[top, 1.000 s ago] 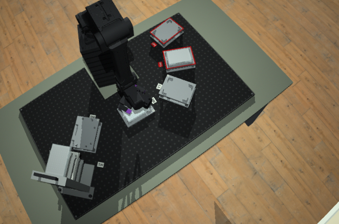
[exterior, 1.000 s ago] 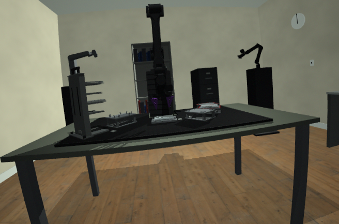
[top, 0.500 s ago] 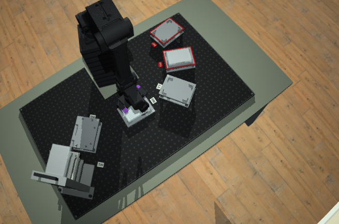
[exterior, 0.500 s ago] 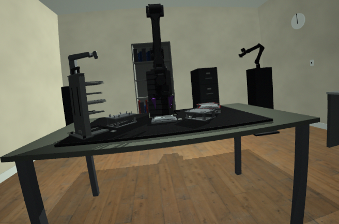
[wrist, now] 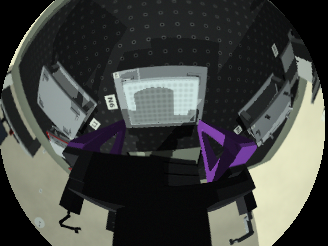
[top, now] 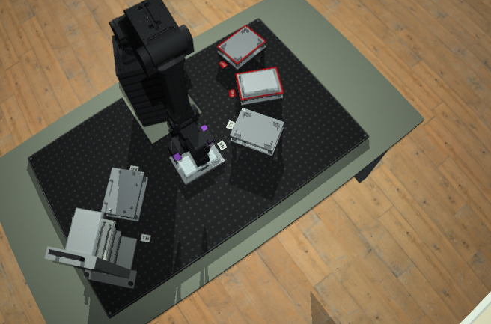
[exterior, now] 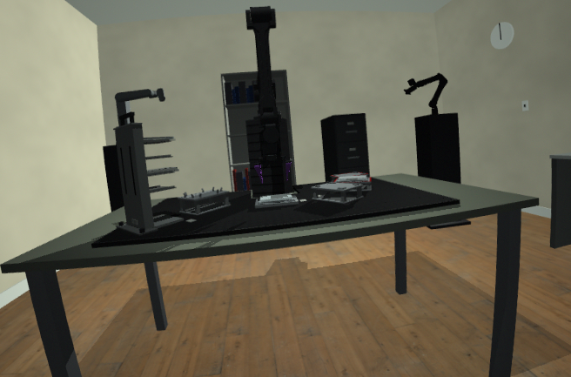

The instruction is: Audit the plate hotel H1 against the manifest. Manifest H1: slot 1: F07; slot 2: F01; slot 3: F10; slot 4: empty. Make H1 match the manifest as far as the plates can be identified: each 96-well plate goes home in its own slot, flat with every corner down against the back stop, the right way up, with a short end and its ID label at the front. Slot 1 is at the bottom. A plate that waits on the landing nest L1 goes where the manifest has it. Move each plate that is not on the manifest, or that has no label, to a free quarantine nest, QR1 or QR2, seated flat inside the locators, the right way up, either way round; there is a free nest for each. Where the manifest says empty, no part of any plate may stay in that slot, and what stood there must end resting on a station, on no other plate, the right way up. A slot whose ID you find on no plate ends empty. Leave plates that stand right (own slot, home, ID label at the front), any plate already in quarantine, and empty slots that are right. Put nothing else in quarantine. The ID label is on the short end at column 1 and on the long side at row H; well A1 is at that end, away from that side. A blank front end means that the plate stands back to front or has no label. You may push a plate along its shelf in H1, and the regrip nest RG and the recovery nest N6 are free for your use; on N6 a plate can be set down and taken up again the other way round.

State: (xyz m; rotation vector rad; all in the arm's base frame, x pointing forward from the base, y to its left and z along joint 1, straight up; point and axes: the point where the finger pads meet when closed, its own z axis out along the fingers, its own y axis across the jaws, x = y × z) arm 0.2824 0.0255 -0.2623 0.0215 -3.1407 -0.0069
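Observation:
My gripper [top: 190, 142] [exterior: 274, 173] [wrist: 161, 123] is open, its purple fingers spread wide. It hangs just above a white 96-well plate [top: 189, 169] [exterior: 275, 199] [wrist: 163, 101] that lies flat on the recovery nest N6 [top: 197, 177]. The fingers straddle the plate's near end without touching it. The plate hotel H1 [top: 99, 251] [exterior: 134, 170] stands at the left end of the mat. A white plate [top: 83, 229] shows on its top level from above. Its lower shelves are hard to read. A second plate [top: 260, 83] sits in one red-edged quarantine nest.
The other quarantine nest [top: 241, 45] is bare. The landing nest L1 [top: 257, 130] [exterior: 336, 191] and the regrip nest RG [top: 124, 192] [exterior: 200, 198] hold nothing. The arm's black base [top: 138, 74] stands behind N6.

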